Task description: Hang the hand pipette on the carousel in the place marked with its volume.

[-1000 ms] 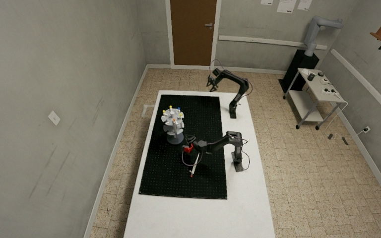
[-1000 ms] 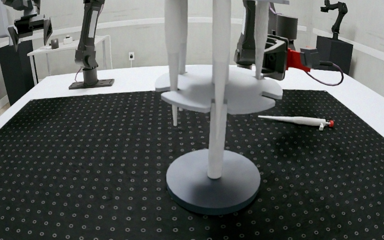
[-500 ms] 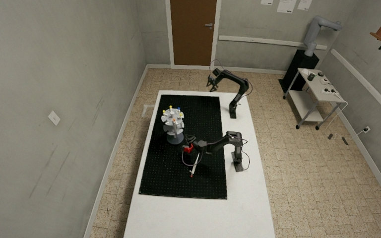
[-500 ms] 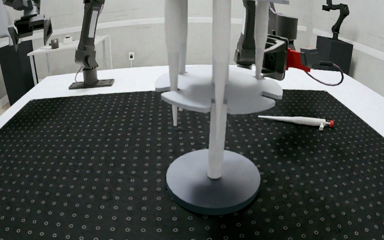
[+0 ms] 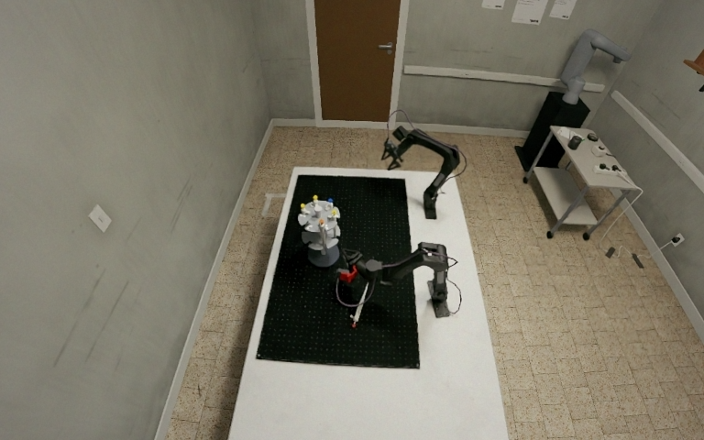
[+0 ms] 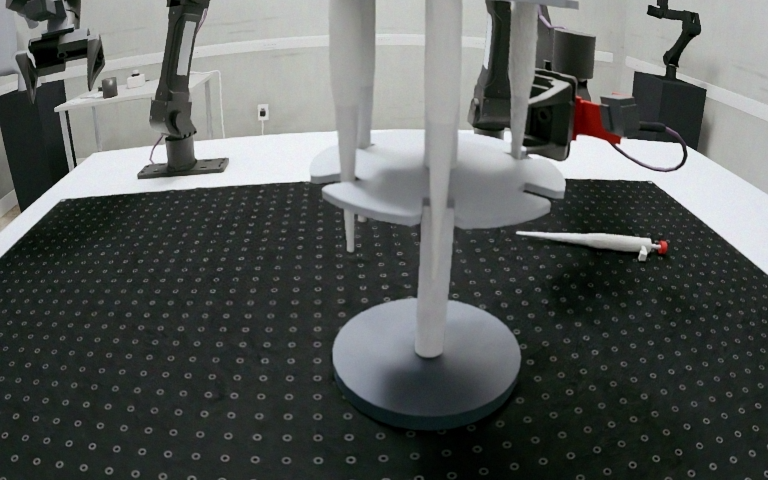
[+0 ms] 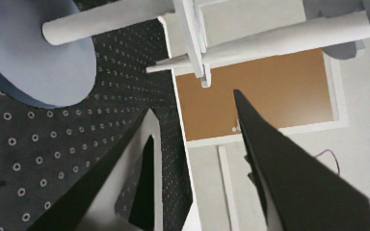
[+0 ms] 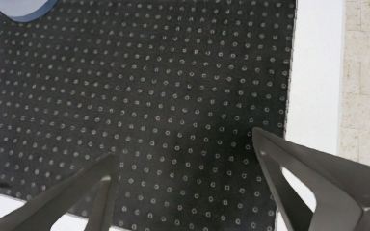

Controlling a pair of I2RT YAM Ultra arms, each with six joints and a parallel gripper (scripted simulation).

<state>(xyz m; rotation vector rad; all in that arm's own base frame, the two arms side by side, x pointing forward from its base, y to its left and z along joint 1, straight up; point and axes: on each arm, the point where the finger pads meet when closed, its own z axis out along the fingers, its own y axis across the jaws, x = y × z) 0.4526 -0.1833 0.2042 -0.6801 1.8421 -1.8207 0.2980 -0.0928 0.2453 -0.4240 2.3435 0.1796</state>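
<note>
The left claw [image 5: 347, 254] [image 6: 526, 118] [image 7: 193, 106] is hovering part-open, empty, beside the carousel [image 5: 323, 253] [image 6: 373, 350] [image 7: 48, 72] [image 8: 24, 7]; if turning the head, it is needing slow, sideways nudges.

No lettering or numbers can be read anywhere.
</note>
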